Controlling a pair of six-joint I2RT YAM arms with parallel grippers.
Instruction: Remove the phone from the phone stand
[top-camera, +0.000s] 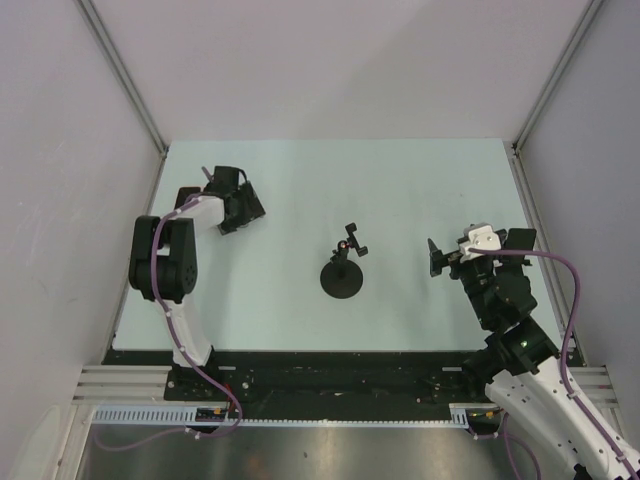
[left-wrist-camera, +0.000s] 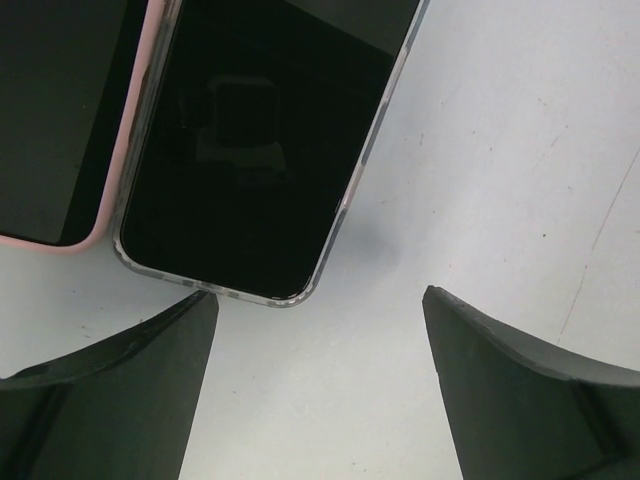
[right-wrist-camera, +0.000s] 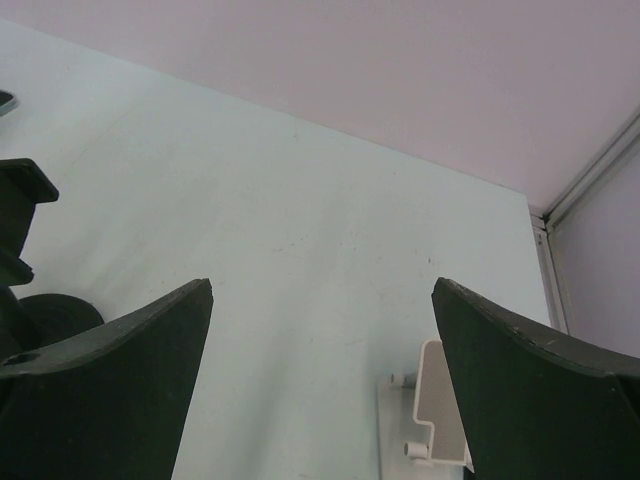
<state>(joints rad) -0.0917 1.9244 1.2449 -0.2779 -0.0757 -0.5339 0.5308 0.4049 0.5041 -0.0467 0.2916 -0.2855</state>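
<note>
The dark, clear-rimmed phone (left-wrist-camera: 250, 140) is lying flat on the surface (left-wrist-camera: 500, 150), just ahead of the wide-open, empty left fingers (left-wrist-camera: 120, 400). A pink-edged phone (left-wrist-camera: 50, 110) is lying right beside it. The black stand (top-camera: 343, 270) is sitting to the left of the wide-open, empty right fingers (right-wrist-camera: 100, 400).

The pale blue-green table (top-camera: 300, 180) carries a black phone stand (top-camera: 343, 270) near its middle, upright on a round base. Well to the left of the stand and farther back, two phones lie flat with dark screens up: a clear-cased phone (left-wrist-camera: 260, 140) and a pink-cased phone (left-wrist-camera: 60, 110) side by side, long edges just about touching.
</note>
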